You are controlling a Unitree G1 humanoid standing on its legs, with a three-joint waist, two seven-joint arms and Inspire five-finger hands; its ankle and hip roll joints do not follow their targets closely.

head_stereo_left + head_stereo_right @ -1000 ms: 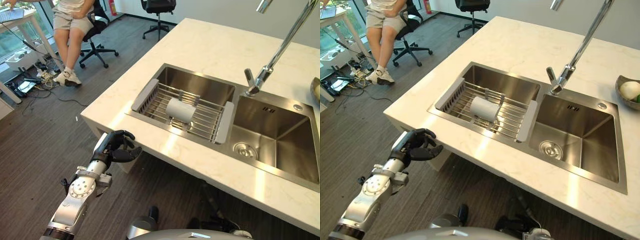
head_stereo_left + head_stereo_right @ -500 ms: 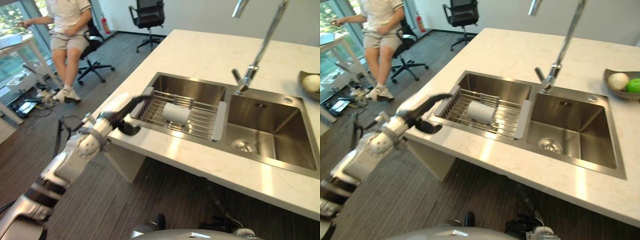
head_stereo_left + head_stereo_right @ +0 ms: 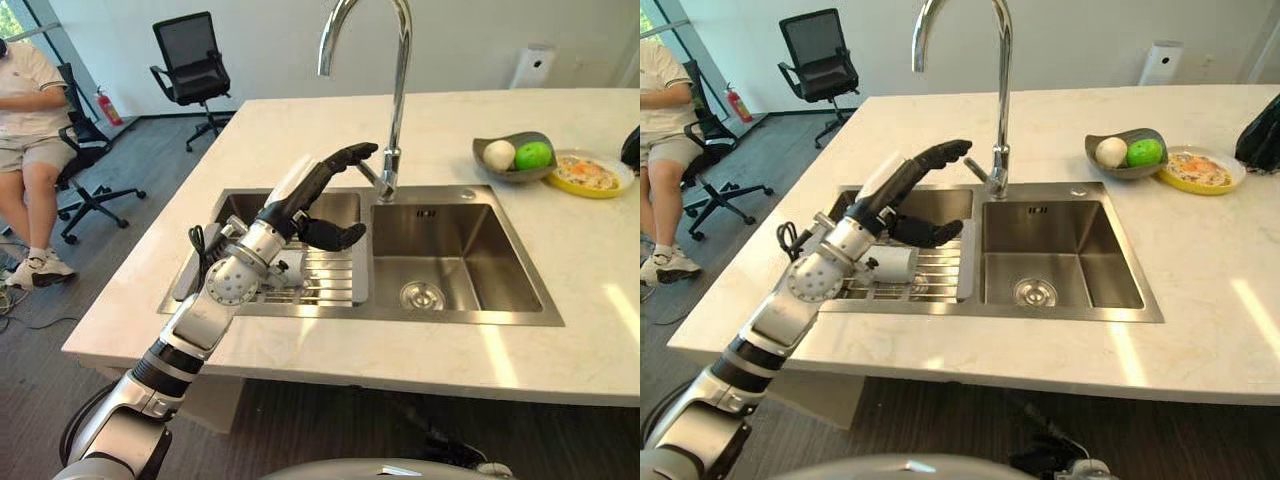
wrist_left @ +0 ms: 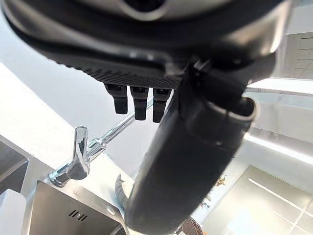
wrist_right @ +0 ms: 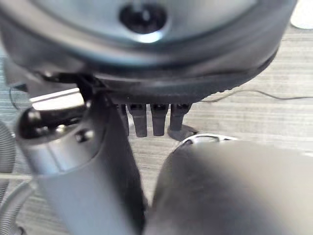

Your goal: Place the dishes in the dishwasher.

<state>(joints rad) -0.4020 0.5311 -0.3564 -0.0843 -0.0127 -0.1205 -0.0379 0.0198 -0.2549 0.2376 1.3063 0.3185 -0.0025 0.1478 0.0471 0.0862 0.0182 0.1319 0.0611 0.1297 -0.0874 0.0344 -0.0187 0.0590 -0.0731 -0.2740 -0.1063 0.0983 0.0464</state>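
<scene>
My left hand hovers open above the left basin of the steel sink, fingers stretched toward the faucet, thumb apart, holding nothing. Under its wrist a wire drying rack spans that basin. A white cup lies on its side on the rack, partly hidden by my forearm. In the left wrist view the fingers point past the faucet. My right hand hangs low over the grey floor, fingers straight.
A grey bowl with a white and a green fruit and a yellow plate of food stand on the counter at the back right, beside a black object. A person sits at the left; an office chair stands behind.
The camera has swung to face the counter. My left arm rose from below the counter's edge to over the rack, and its fingers stayed open.
</scene>
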